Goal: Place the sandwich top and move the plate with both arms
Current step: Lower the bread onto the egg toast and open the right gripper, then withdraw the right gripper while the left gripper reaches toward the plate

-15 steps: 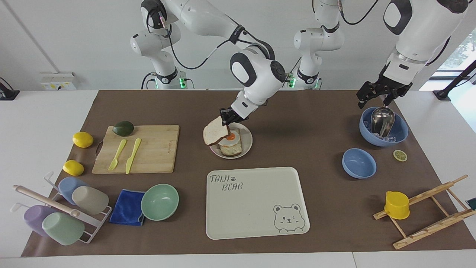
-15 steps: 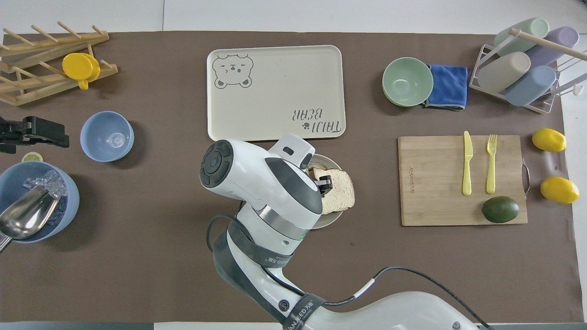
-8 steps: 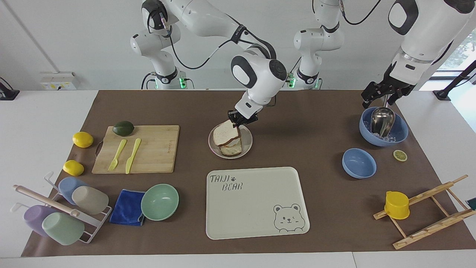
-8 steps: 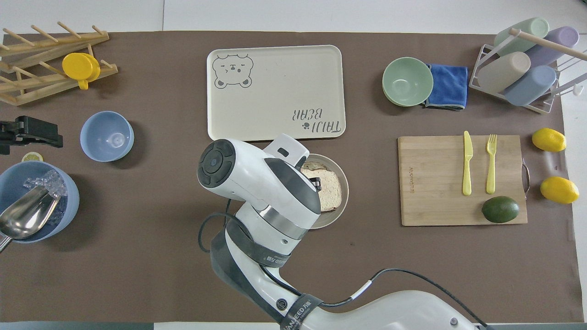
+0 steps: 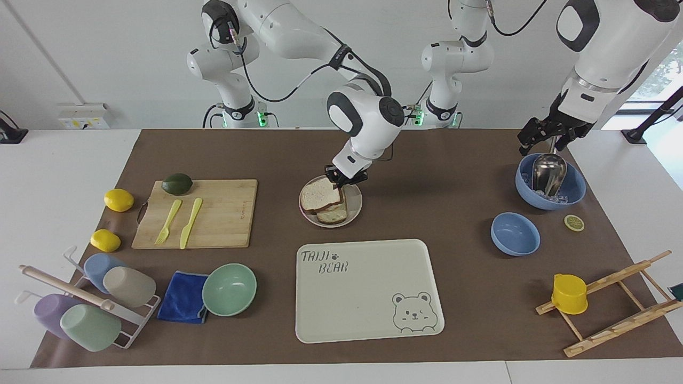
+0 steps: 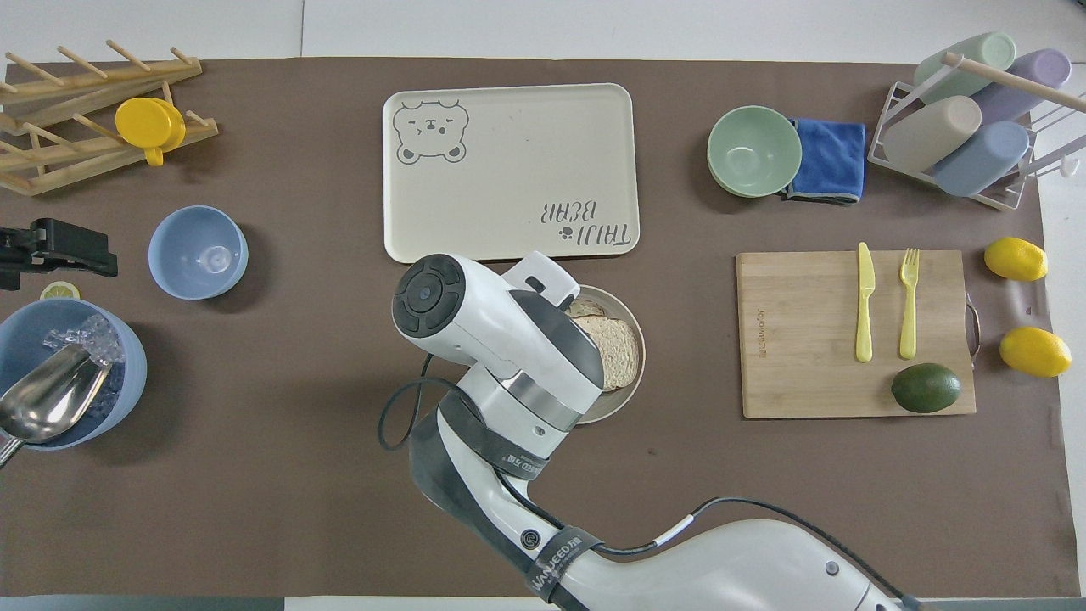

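The sandwich top (image 5: pixel 320 194) lies nearly flat on the lower bread slice (image 5: pixel 332 216) on the plate (image 5: pixel 357 205), mid-table; the egg is covered. My right gripper (image 5: pixel 346 178) is low at the slice's edge nearer the robots and seems still shut on it. In the overhead view the right arm's wrist hides that gripper and covers part of the sandwich top (image 6: pixel 612 350) and the plate (image 6: pixel 635 382). My left gripper (image 5: pixel 541 137) waits in the air, empty, over the rim of the blue ice bowl (image 5: pixel 549 181); it also shows in the overhead view (image 6: pixel 85 255).
The cream bear tray (image 5: pixel 368 288) lies just farther from the robots than the plate. A cutting board (image 5: pixel 213 213) with knife, fork and avocado lies toward the right arm's end. A small blue bowl (image 5: pixel 515 233) and a lemon slice (image 5: pixel 574 222) sit by the ice bowl.
My right gripper has lowered the sandwich top from tilted to nearly flat on the stack. The left gripper shifted slightly sideways.
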